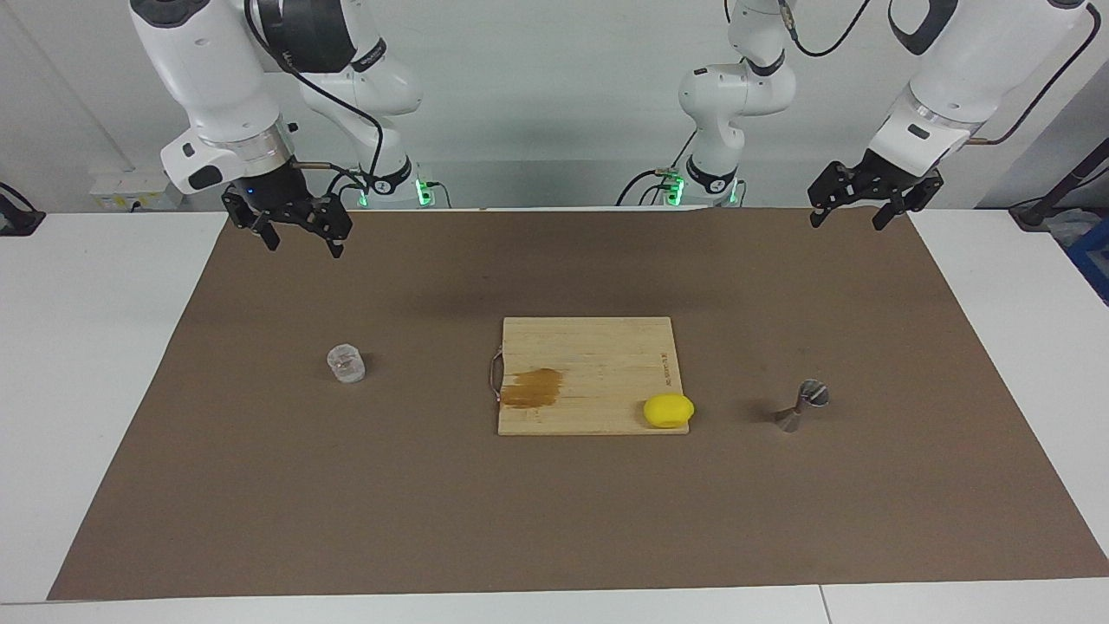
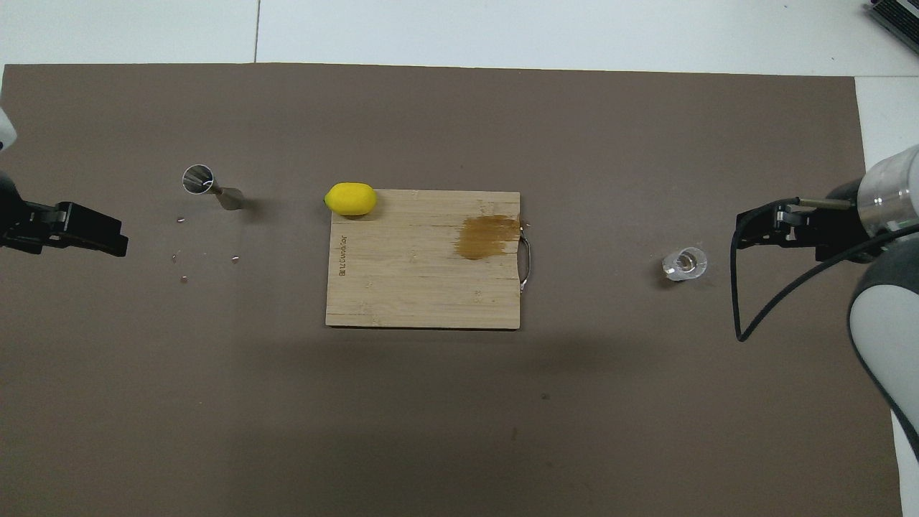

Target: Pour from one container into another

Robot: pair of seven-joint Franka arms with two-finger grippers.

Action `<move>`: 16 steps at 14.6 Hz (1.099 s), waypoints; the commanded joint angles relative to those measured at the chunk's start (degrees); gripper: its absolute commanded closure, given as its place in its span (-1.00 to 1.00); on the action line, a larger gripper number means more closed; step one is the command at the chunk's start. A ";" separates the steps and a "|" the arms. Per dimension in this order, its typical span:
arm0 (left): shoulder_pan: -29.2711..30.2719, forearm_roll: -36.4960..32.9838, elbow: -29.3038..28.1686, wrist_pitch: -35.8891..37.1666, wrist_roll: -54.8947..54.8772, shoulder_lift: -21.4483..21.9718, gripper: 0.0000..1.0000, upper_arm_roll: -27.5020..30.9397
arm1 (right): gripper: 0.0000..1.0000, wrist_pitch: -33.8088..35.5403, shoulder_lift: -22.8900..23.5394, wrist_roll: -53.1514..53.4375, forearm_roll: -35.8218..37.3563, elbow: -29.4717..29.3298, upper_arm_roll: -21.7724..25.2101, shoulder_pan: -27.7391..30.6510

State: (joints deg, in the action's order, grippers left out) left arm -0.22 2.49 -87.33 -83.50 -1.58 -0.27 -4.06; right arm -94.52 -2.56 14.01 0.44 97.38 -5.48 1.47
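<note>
The container to pour from, a small clear textured glass tumbler [image 1: 346, 364] [image 2: 684, 263], stands upright on the brown mat toward the right arm's end. The other container, a shiny steel hourglass jigger [image 1: 801, 406] [image 2: 208, 185], stands upright on the mat toward the left arm's end. My right gripper [image 1: 303, 245] [image 2: 747, 230] hangs open, high over the mat's edge at its own end, well apart from the tumbler. High over the other end of the mat, my left gripper [image 1: 847, 222] [image 2: 108, 240] is open too and holds nothing, clear of the jigger.
A wooden cutting board [image 1: 589, 347] [image 2: 402, 287] with a brown stain lies mid-mat between the two containers. A yellow lemon [image 1: 667, 410] [image 2: 350, 199] rests on its corner toward the jigger. Some tiny bits [image 2: 235, 257] lie on the mat near the jigger.
</note>
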 commanded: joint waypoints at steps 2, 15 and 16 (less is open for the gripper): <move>-0.13 -1.09 -0.65 -0.53 0.43 0.97 -1.00 -0.69 | -1.00 0.30 -0.95 -1.35 -1.14 0.71 -0.32 0.81; -1.88 -1.00 -3.64 -5.71 2.01 -1.91 -1.00 -0.60 | -1.00 0.30 -0.95 -1.35 -1.14 0.71 -0.32 0.90; -2.06 -1.00 -3.46 -6.06 3.84 -3.32 -1.00 -0.60 | -1.00 0.30 -0.95 -1.35 -1.14 0.71 -0.32 0.81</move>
State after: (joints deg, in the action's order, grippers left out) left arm -1.46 2.46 -90.59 -87.92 -0.23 -1.38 -5.10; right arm -94.52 -2.56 14.01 0.44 97.38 -5.48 1.47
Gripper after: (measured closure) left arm 0.000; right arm 0.000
